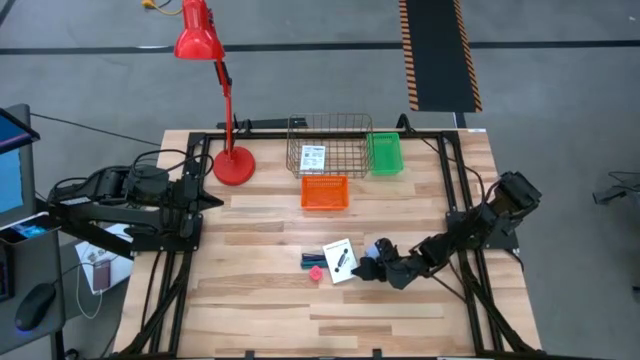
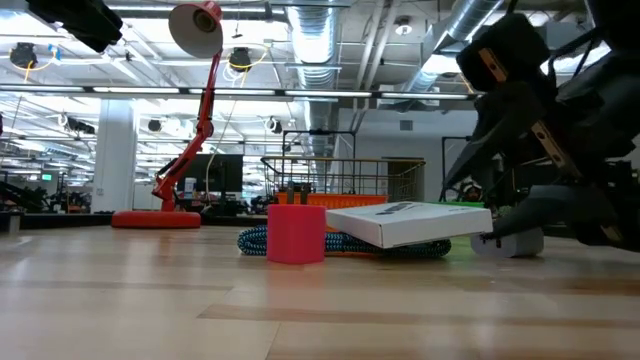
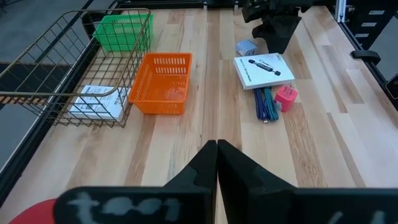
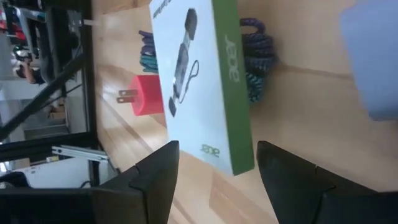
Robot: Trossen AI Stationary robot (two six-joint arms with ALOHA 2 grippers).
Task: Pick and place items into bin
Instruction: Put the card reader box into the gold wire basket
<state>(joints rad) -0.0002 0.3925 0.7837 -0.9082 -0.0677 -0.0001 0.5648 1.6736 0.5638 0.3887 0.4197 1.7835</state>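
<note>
A white box (image 1: 340, 259) with a green side and a printed black device lies flat on the table; it also shows in the right wrist view (image 4: 199, 81). A teal braided cable (image 1: 311, 258) lies partly under it. A pink plug piece (image 1: 316, 272) and a pale blue cube (image 1: 383, 245) lie beside it. My right gripper (image 4: 217, 186) is open, low over the table, with a finger on either side of the box's near corner, touching nothing. A second white card (image 1: 314, 157) lies in the wire basket (image 1: 330, 128). My left gripper (image 3: 216, 162) is shut and empty at the table's left edge.
An orange bin (image 1: 325, 192) stands mid-table in front of the wire basket, with a green bin (image 1: 385, 153) to the basket's right. A red desk lamp (image 1: 233, 165) stands at the far left. Bare wood lies toward the near edge.
</note>
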